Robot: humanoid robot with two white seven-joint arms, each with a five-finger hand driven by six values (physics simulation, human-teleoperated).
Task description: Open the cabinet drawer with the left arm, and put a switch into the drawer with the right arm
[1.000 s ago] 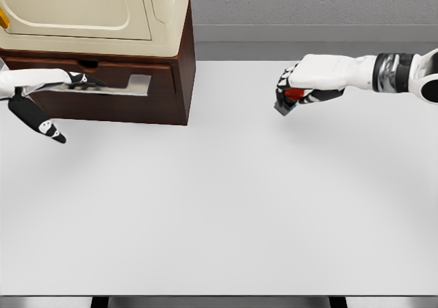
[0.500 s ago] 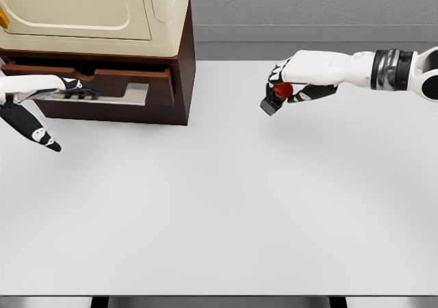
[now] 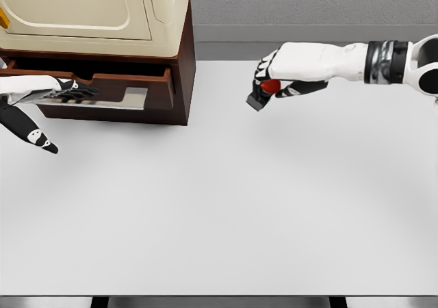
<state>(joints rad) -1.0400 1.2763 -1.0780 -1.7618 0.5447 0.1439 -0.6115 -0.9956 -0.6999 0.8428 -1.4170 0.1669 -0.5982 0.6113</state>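
A dark wood cabinet (image 3: pixel 181 82) stands at the table's back left, under a cream top unit. Its drawer (image 3: pixel 109 92) is pulled partly out, with a metal handle plate (image 3: pixel 126 99) on the front. My left hand (image 3: pixel 65 89) has its fingers hooked on that handle at the far left edge of the view. My right hand (image 3: pixel 270 82) hovers above the table to the right of the cabinet, shut on the switch (image 3: pixel 263 94), a small dark block with a red button.
The white table (image 3: pixel 226 205) spreads out in front of me. A grey wall runs behind it. The cream unit (image 3: pixel 102 14) overhangs the drawer from above.
The drawer has slid further out as my left hand pulled toward me. My right hand has carried the switch leftward, closer to the cabinet.
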